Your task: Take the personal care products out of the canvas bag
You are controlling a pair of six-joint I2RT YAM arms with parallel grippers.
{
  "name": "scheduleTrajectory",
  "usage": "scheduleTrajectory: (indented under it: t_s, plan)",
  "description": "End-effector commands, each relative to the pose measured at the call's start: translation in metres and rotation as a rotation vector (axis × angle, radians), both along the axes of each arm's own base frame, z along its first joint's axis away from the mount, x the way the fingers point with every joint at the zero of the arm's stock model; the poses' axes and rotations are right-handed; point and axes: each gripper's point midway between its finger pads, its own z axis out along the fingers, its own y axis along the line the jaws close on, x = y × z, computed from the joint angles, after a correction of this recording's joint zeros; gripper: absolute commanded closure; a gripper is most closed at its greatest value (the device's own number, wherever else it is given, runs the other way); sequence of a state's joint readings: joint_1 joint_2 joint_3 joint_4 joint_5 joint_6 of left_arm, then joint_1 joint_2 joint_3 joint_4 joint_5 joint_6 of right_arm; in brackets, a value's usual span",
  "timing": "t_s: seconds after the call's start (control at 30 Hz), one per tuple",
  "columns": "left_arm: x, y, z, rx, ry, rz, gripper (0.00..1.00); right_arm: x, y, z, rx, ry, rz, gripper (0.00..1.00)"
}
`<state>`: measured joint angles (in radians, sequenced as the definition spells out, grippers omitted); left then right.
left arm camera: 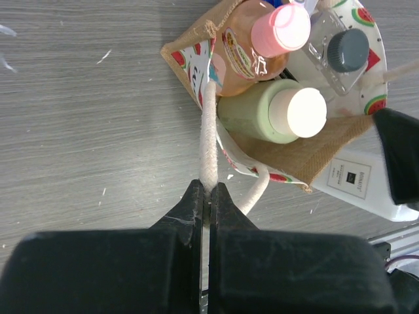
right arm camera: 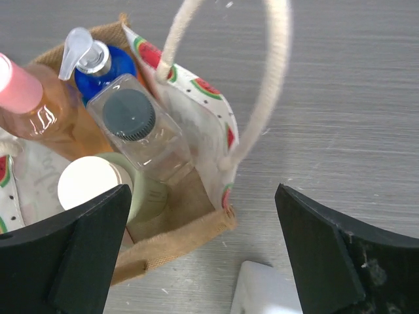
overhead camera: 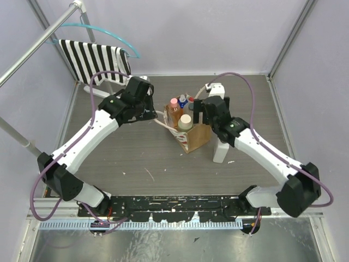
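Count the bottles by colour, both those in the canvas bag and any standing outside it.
Peach bottle, pink cap, in the canvas bag: 1
Blue pump bottle, in bag: 1
Clear bottle, grey cap, in bag: 1
Pale green bottle, cream cap, in bag: 1
White bottle, outside bag: 1
Total: 5

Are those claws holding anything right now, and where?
The left gripper pinches one cream handle of the canvas bag. The right gripper is open over the bag, holding nothing.

Bottles (right arm camera: 134,118) pack the canvas bag (right arm camera: 177,226); one handle (right arm camera: 275,85) arches above.
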<state>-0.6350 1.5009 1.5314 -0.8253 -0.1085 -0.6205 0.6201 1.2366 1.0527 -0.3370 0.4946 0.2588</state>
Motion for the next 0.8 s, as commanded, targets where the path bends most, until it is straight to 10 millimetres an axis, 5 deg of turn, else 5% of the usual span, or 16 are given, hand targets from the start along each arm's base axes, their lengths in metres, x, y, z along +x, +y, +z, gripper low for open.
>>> scheduleTrajectory:
  t_s: [0.0,0.13,0.2,0.27,0.37,0.53,0.77]
  plan:
    - [-0.001,0.033,0.025,0.024,-0.079,0.063,0.95,0.021,0.045,0.010,0.074,-0.004,0.188,0.03]
    - [0.000,0.043,0.023,0.030,-0.069,0.079,0.85,0.032,0.062,-0.006,0.078,0.021,0.250,0.05]
    - [0.000,0.045,0.019,0.033,-0.059,0.074,0.67,0.034,0.069,-0.011,0.089,0.029,0.277,0.06]
    - [0.001,0.047,0.014,0.035,-0.041,0.072,0.36,0.038,0.073,-0.014,0.087,0.036,0.283,0.07]
    - [-0.001,0.047,0.009,0.042,-0.023,0.060,0.20,0.040,0.074,-0.011,0.087,0.034,0.280,0.10]
    - [-0.002,0.057,0.010,0.065,-0.035,0.082,0.02,0.033,0.065,0.014,0.081,-0.003,0.264,0.11]
    - [-0.008,0.050,0.048,-0.049,-0.128,0.074,0.02,-0.002,0.070,0.058,0.097,-0.065,0.332,0.11]
